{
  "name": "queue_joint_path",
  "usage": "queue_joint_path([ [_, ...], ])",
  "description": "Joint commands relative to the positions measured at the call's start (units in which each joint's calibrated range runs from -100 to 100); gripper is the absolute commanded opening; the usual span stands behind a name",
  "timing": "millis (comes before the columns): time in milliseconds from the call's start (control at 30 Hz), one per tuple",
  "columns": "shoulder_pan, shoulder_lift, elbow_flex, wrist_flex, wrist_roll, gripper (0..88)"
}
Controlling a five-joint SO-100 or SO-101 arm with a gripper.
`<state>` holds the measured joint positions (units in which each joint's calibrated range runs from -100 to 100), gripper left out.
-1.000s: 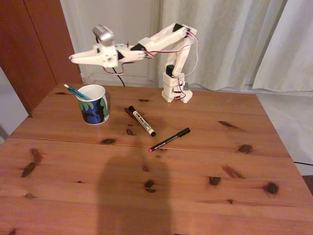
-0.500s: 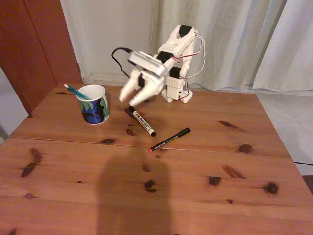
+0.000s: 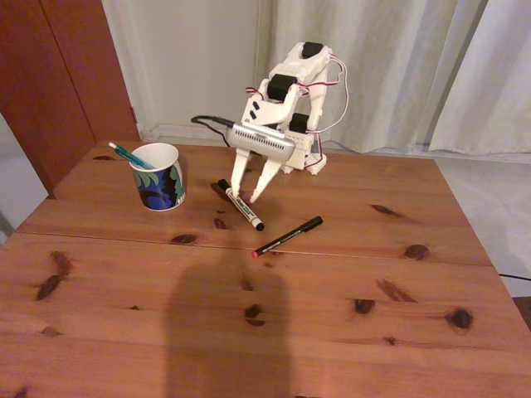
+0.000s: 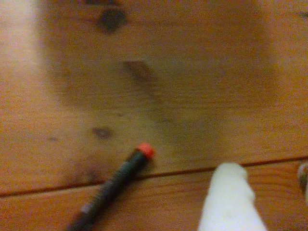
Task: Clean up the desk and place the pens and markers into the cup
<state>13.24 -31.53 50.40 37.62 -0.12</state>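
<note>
The step in hand looks like picking up the marker (image 3: pixel 241 205): the jaws (image 3: pixel 246 194) hang spread and empty just above its black upper end, right of the cup (image 3: pixel 159 177). Next they need to drop around the barrel and close. The marker is white with black ends, lying slantwise on the desk (image 3: pixel 332 332). A teal pen (image 3: pixel 129 155) stands in the cup; the black pen (image 3: pixel 287 236), red-tipped, lies to the right of the marker.
</note>
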Motion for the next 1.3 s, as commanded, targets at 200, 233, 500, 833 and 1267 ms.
queue_joint_path([
  [200, -3.3, 8.1, -8.7, 0.6, -6.5, 10.8],
  [233, -3.3, 8.3, -8.1, 0.6, -5.5, 10.8],
  [500, -2.8, 8.6, -0.7, 0.7, 6.0, 11.3],
  [833, 1.4, 8.6, 4.4, 0.7, 16.2, 11.5],
  [1267, 5.7, 8.4, 5.5, 0.8, 25.3, 11.5],
])
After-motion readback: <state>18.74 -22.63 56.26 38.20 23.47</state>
